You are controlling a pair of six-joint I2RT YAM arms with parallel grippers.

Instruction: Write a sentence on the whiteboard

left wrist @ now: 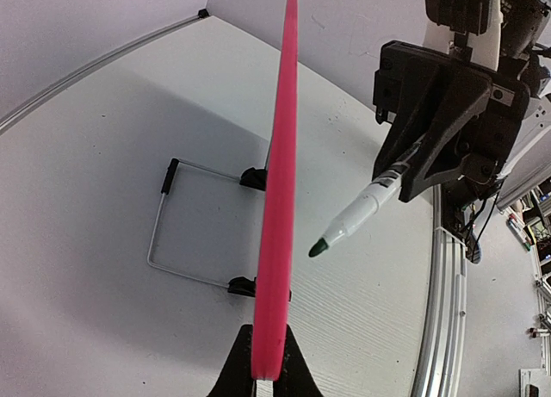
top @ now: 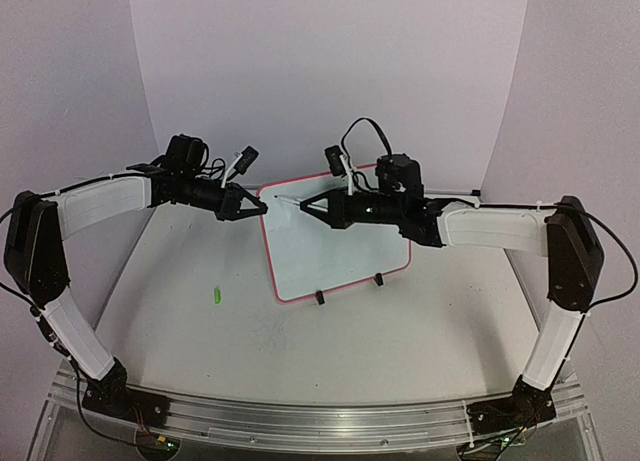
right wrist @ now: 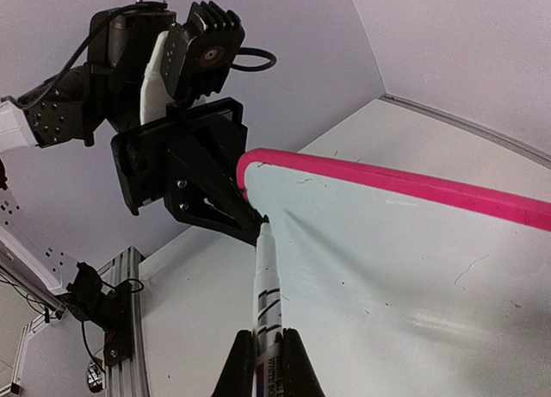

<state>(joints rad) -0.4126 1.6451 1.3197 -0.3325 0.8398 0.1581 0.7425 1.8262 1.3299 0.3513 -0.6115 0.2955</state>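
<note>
Right gripper point(top: 305, 206) is shown clamped on a green-tipped marker point(top: 287, 200), with the barrel pinched between the jaws and the tip directed at the whiteboard point(top: 340, 261). The left gripper point(top: 262, 207) is closed on the whiteboard's red-pink rim at its upper left corner. The whiteboard is propped at a backward lean on the table point(top: 400, 331), carried by two black clip feet point(left wrist: 252, 178) and a wire stand point(left wrist: 172, 233) behind it.

In the left wrist view the whiteboard is seen edge-on, and the marker tip is held near its face but apart from it. In the right wrist view the tip lies just beside the left gripper's fingertips point(right wrist: 251, 214) at that same corner. No letter of the sentence can be made out on the whiteboard; only faint specks are seen. A small green object point(top: 214, 294), possibly a cap, lies on the table well to the left of the whiteboard.

Hazards are judged as follows:
- The marker may be driven into the left gripper, since the tip is so close to it.
- The whiteboard may be pivoted about its single held corner, or pushed back on the wire stand, by excess pen pressure.
- The marker may be twisted in the jaws by sideways drag, which would leave broken strokes.
</note>
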